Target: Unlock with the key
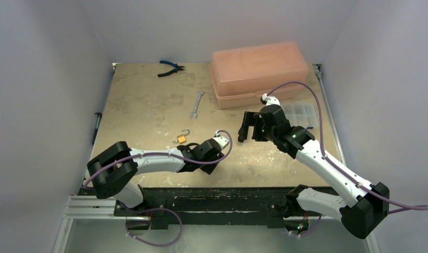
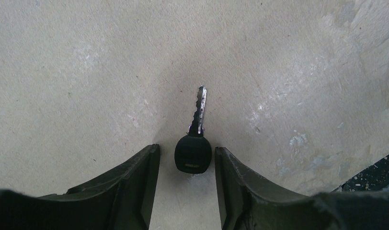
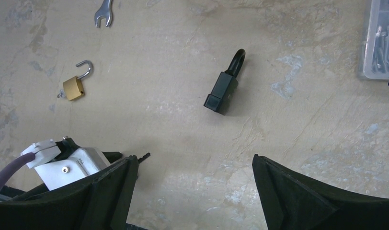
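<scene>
Key (image 2: pixel 193 148) lies flat on the surface (image 2: pixel 87 72), close to the near edge and about midway across, with its black head toward my left wrist and its blade pointing away. My left tool (image 2: pixel 187 158) is down over it, half spread. Its fingers (image 2: pixel 135 182) stand either side of the head with a thin gap on each side, so I pinch nothing. My right tool (image 3: pixel 193 160) hangs above the middle of the surface, spread wide and holding nothing. Below it lies the black padlock (image 3: pixel 222 91) on its side, its shackle looking shut. To the left of that lock, just beyond my left tool, sits a brass padlock (image 3: pixel 74 87) with its shackle swung open. A wrench (image 3: pixel 104 13) lies farther back.
</scene>
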You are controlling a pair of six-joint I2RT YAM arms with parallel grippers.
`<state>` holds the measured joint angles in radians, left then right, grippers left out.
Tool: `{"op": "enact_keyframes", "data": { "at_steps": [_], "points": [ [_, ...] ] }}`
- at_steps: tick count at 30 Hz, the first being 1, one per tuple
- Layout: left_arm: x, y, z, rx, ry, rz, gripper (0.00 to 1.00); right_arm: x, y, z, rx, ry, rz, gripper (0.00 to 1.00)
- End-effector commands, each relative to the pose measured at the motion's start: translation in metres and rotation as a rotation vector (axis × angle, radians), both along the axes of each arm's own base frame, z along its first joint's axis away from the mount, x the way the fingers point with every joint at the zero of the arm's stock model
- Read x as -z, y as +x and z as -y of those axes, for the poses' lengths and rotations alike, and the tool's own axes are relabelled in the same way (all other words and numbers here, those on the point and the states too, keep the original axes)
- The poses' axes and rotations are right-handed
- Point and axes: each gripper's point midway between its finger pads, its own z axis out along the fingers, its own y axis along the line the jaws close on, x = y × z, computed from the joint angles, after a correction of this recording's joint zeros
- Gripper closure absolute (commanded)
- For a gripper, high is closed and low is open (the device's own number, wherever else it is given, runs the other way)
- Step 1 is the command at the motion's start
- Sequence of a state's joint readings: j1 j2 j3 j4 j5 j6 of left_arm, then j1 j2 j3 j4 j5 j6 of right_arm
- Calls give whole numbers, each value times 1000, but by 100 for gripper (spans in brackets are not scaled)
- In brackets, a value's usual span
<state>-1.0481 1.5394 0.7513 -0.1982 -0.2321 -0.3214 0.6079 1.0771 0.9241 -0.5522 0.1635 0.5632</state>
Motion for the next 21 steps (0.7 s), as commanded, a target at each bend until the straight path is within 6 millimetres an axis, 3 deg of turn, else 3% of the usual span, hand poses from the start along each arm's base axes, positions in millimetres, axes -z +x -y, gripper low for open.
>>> {"op": "enact_keyframes", "data": {
  "at_steps": [1, 4, 10, 16, 21],
  "points": [
    [-9, 10, 16, -2, -36, 43, 53, -6, 0, -1, -10, 23, 32, 2],
    [-3, 8, 14, -5, -18, 39, 60, -5, 0, -2, -10, 27, 27, 2],
    [8, 0, 10, 4, 10, 13, 84, -4, 0, -2, -10, 28, 26, 2],
    [0, -6, 18, 22, -30, -12, 100, -3, 0, -1, -3, 33, 29, 3],
    [-10, -15, 28, 62, -71, -57, 100, -9, 1, -3, 5, 59, 44, 3]
  ]
}}
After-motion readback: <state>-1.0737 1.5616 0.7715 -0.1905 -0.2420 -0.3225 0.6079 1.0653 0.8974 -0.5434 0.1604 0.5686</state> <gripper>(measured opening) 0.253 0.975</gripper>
